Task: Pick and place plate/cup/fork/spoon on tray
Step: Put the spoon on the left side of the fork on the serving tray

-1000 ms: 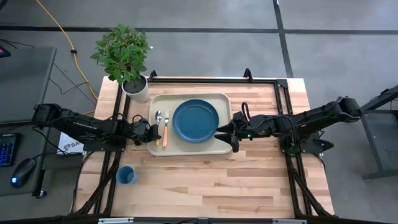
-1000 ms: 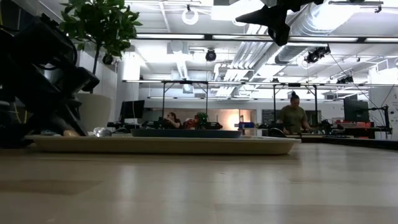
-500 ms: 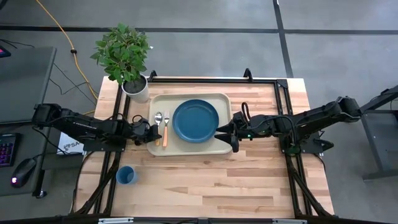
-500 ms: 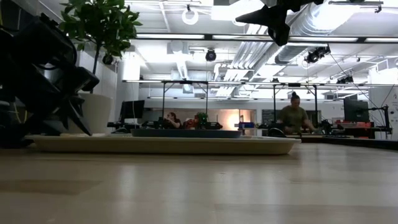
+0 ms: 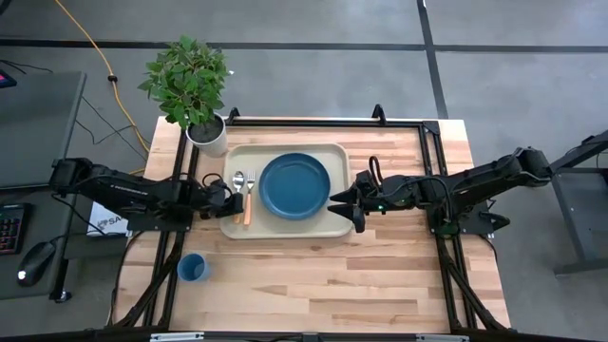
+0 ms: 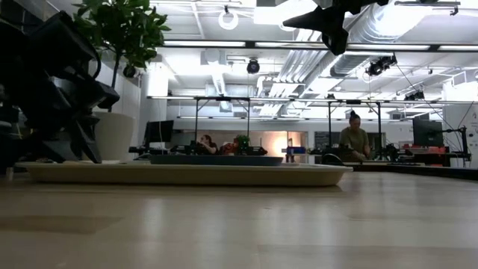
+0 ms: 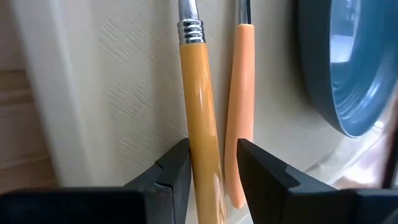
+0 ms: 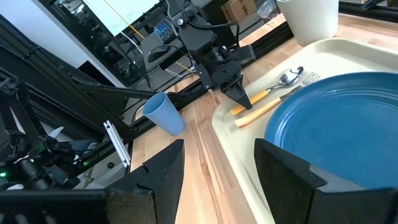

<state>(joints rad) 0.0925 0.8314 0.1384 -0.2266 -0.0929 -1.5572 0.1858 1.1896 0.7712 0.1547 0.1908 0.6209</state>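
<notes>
The beige tray (image 5: 285,228) lies mid-table and carries the dark-blue plate (image 5: 295,185), the spoon (image 5: 240,180) and the fork (image 5: 251,195), the two side by side left of the plate. My left gripper (image 7: 211,152) is open at the tray's left edge (image 5: 231,201). Its fingers stand on either side of the spoon's orange handle (image 7: 200,118), which lies flat on the tray. My right gripper (image 5: 353,211) hangs open well above the tray's right edge. The blue cup (image 5: 193,268) stands on the table near the left front. My left gripper has its fingers (image 7: 177,171) on either side of the spoon's handle near its free end (image 7: 205,174), slanting down from the table's left and lying along the handle. I cannot tell whether they touch the handle or the tray.
A potted plant in a white pot (image 5: 207,133) stands at the tray's far left corner. A black frame (image 5: 429,133) runs along the table's far and right sides. The near half of the table is bare wood (image 5: 323,285).
The tray, with the plate, spoon and fork on it, has slid a little toward the table's left edge. My left gripper has tipped slightly at the tray's left edge. My right arm has kept still.
</notes>
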